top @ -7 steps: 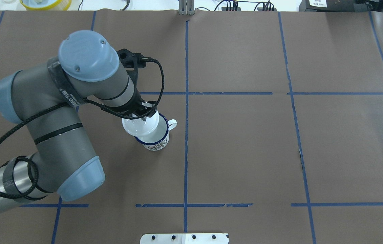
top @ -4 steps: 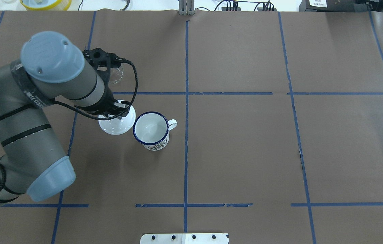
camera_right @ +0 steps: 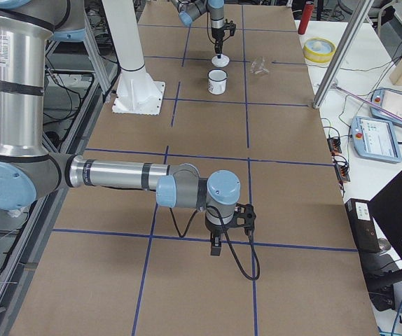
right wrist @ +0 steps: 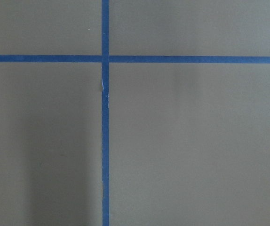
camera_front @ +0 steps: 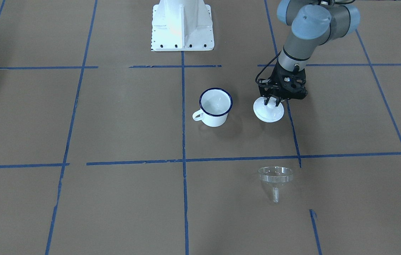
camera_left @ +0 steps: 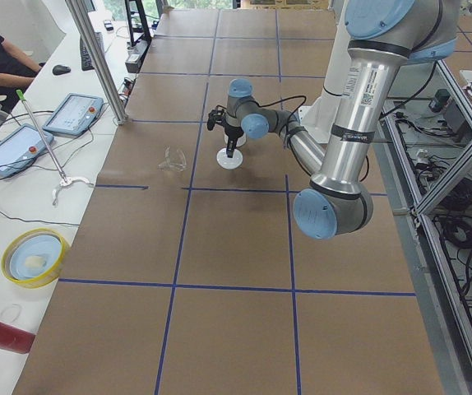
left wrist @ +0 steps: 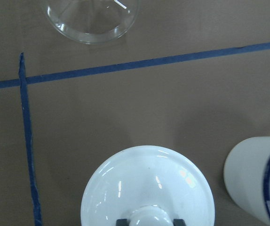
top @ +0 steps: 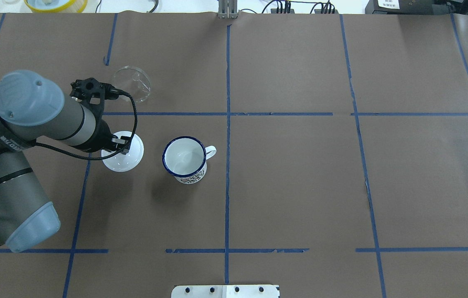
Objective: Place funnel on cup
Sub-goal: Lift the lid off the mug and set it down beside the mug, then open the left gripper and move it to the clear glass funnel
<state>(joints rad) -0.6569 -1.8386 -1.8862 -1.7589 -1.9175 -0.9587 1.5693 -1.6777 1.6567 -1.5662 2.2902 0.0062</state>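
Note:
The cup is a white mug with a dark blue rim. It stands upright and open near the table's middle, and also shows in the front view. The clear funnel lies on the paper beyond the blue line, also in the front view and the left wrist view. My left gripper is shut on the knob of a round white lid, held low to the left of the cup. My right gripper shows only in the right side view, far from both; I cannot tell its state.
Brown paper with blue tape lines covers the table. The robot's white base is at the near edge. A yellow bowl and cables lie past the far edge. The cup's wall is right of the lid.
My left arm has swung left with the lid, from over the cup's rim to well beside it. The cup is uncovered and the funnel has come out from behind the arm.

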